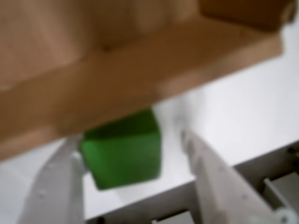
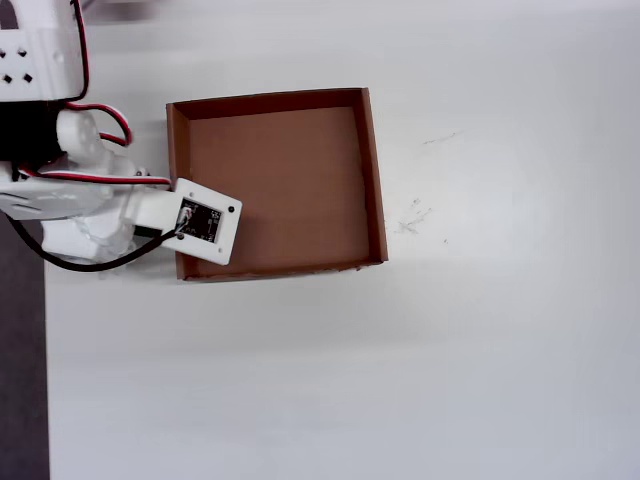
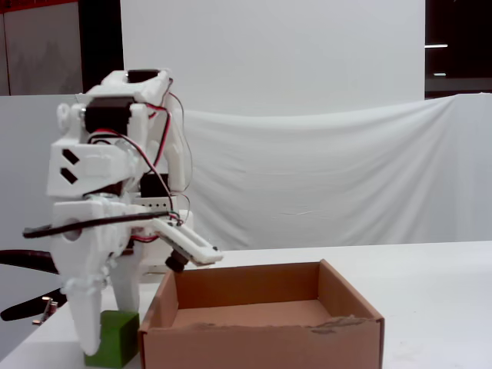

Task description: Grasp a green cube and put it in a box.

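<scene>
A: Position of the green cube (image 3: 112,337)?

B: Fixed view: it sits on the white worktop (image 3: 430,284), just beside the left outer wall of the box (image 3: 261,334), outside it. Wrist view, blurred: the cube (image 1: 124,150) lies between the two pale fingers, with the cardboard wall right above it in frame.

A: Claw state?

B: The claw (image 1: 133,154) is spread. In the wrist view one finger (image 1: 60,182) is at or against the cube's left face; the other finger (image 1: 210,172) stands clear of its right face with bare worktop in the gap. Nothing pinched.

A: Overhead?

B: The arm (image 2: 95,205) reaches in from the left, and its wrist plate overlaps the box's lower left corner. The cube is hidden beneath it. The box floor (image 2: 290,180) is plain brown.
</scene>
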